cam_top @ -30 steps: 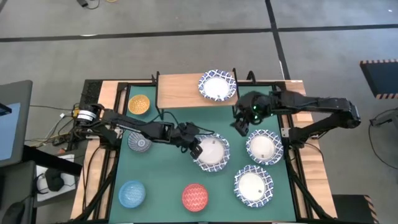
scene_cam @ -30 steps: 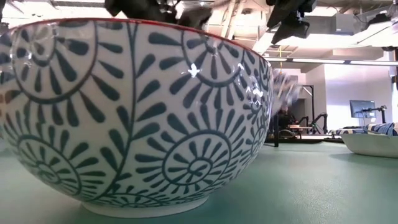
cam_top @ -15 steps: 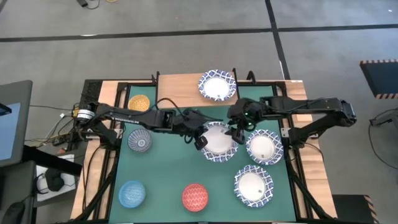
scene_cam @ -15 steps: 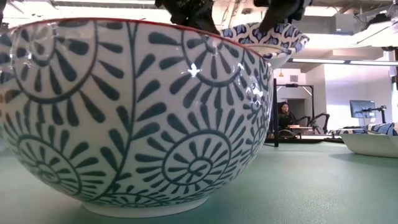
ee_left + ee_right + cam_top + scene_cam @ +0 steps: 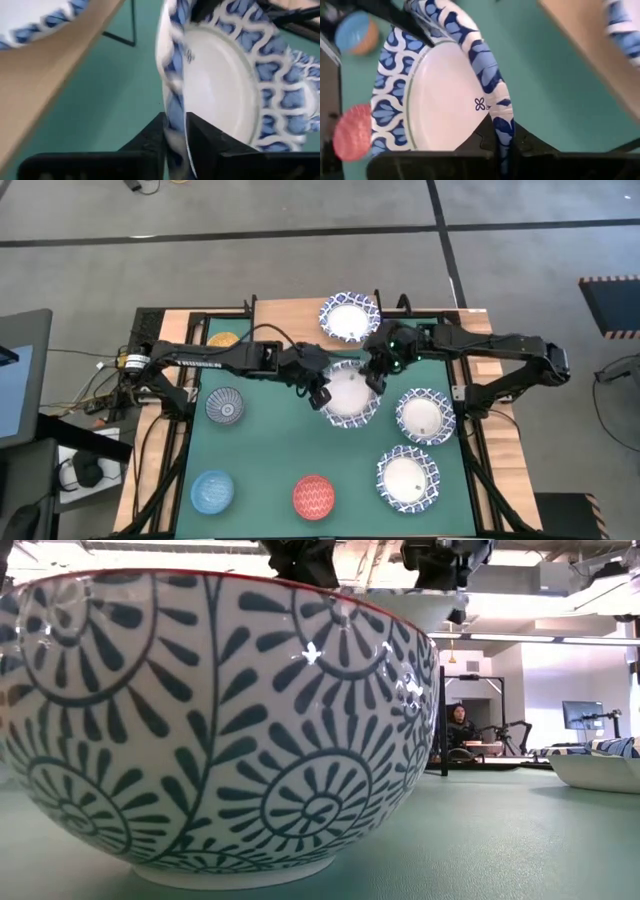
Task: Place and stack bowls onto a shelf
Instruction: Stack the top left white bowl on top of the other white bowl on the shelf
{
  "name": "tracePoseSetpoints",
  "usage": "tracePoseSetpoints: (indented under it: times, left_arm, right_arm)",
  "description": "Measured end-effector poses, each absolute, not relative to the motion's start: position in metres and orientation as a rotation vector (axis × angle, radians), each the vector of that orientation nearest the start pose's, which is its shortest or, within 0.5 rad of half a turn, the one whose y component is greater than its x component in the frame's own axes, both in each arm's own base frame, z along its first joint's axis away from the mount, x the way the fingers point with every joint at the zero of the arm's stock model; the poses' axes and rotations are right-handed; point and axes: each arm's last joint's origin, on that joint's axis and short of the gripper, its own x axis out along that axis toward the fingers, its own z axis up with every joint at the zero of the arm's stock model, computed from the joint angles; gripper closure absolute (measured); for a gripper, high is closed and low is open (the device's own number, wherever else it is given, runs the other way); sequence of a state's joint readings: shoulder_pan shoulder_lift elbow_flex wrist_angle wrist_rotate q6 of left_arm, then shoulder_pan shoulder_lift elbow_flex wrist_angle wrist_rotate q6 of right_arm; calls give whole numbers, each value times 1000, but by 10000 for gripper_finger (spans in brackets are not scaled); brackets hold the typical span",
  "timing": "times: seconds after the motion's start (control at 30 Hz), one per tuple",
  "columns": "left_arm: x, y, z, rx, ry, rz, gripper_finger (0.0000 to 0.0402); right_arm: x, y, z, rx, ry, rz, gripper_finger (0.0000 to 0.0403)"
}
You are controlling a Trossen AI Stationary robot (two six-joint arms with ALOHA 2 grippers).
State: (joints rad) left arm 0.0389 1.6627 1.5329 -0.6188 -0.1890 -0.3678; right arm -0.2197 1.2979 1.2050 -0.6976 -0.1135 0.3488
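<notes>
A wide white bowl [image 5: 348, 393] with a blue lattice rim hangs over the middle of the green table, between both grippers. My left gripper [image 5: 318, 392] is opening around its left rim, and my right gripper [image 5: 375, 376] is shut on its far right rim. The low view shows the bowl's underside [image 5: 420, 606] raised clear of the table. Just beyond it stands the light-wood shelf [image 5: 290, 326], with another lattice-rimmed bowl [image 5: 350, 317] resting on its right part. My left gripper is letting go of the bowl's left rim [image 5: 174, 131], with one finger on the white inner face and one on the outer wall. It reaches in slanting down from the table's left. The bowl is lifted clear and sits about level. My right gripper pinches the bowl's rim [image 5: 503, 126] on the far right side, one finger inside and one outside. It comes from the table's right, slanting down. The bowl hangs clear of the table between the two grippers.
Two more lattice-rimmed bowls [image 5: 425, 416] [image 5: 407, 478] sit at the right. A red bowl [image 5: 313, 497] and a light blue one [image 5: 212, 491] sit near the front edge, a grey-patterned one [image 5: 225, 406] at the left, and a yellow one [image 5: 224, 339] partly under my left arm.
My left gripper has lifted the bowl off the table and carried it toward the far edge, nearer the shelf. My right gripper has come in from the right and taken hold of the bowl's far right rim.
</notes>
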Motion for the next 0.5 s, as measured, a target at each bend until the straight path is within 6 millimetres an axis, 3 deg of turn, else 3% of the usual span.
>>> tracePoseSetpoints:
  times: [0.23, 0.37, 0.5]
  left_arm:
    - [353, 37, 364, -196, 736, 465, 266]
    - [349, 49, 368, -161, 750, 485, 239]
    - [348, 59, 366, -160, 769, 486, 228]
  right_arm:
    - [240, -111, 357, 579, 528, -387, 383]
    - [225, -149, 369, 641, 344, -509, 381]
    - [220, -185, 355, 683, 351, -617, 372]
